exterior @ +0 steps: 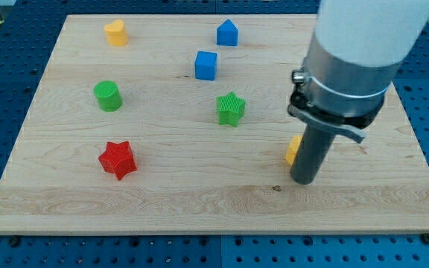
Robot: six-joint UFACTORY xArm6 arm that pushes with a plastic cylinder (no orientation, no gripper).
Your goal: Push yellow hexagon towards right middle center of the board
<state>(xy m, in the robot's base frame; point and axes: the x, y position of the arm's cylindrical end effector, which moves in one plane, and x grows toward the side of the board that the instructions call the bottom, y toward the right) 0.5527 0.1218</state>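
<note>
The yellow hexagon (293, 150) lies on the wooden board (199, 201) at the view's right, below the middle; only its left edge shows, the rest is hidden behind my rod. My tip (303, 180) stands on the board just below and to the right of the hexagon, apparently touching it.
A yellow heart-shaped block (115, 33) is at the top left. A blue house-shaped block (227, 33) and a blue cube (206, 65) are at the top centre. A green cylinder (108, 96) and red star (117, 159) are on the left. A green star (231, 109) is in the middle.
</note>
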